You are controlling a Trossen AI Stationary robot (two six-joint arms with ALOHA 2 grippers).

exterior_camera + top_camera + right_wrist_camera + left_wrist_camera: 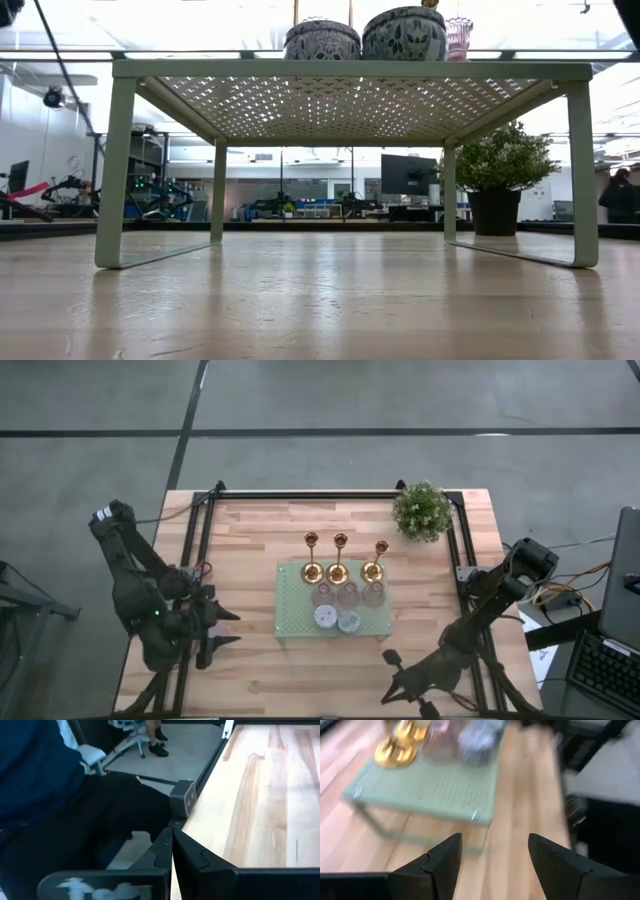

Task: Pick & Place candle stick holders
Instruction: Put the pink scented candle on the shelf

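So far: three gold candlestick holders point(340, 572) and squat holders point(337, 618) sit on green rack point(295, 610)
Left gripper point(225, 628): spread, empty
Right gripper point(391, 657): pressed together, empty
Left: apparently one small pale round holder on the worktop point(250, 540) to place

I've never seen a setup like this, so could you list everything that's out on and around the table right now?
Gold candle holders: three, shiny gold, upright in a row at the back edge of the stand.
Small round holders: about five visible, pinkish and pale patterned, on the stand in front of the gold ones; one more, pale, on the table by the left gripper.
Stand: one, pale green, mesh top, mid-table.
Potted plant: one, green, far right corner.
Table: one, light wood.
Person: one, dark clothes, beside the table edge.
Left gripper: dark, open, empty, left of the stand.
Right gripper: dark, shut, empty, front right.
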